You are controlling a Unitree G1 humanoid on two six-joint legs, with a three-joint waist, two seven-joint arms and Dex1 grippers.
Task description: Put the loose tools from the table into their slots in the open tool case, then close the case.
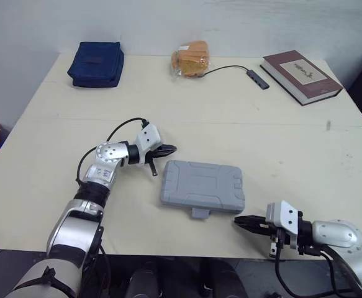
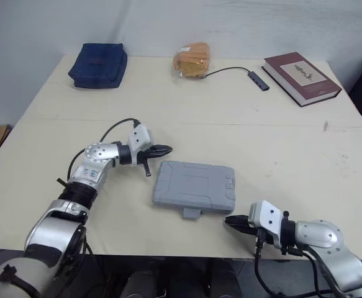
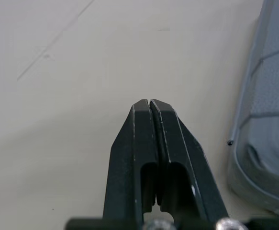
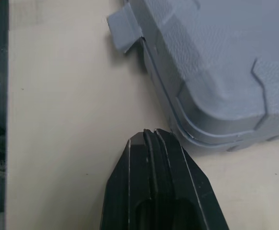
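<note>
The grey plastic tool case lies closed and flat on the table, its latch tab sticking out toward the near edge. My left gripper is shut and empty, just off the case's far left corner; the left wrist view has its fingers pressed together with the case edge beside them. My right gripper is shut and empty too, low on the table by the case's near right corner. No loose tools are in sight.
At the table's far side lie a dark blue pouch, a bag of bread, a small USB hub with its cable and a maroon book. The table's near edge runs just below my right gripper.
</note>
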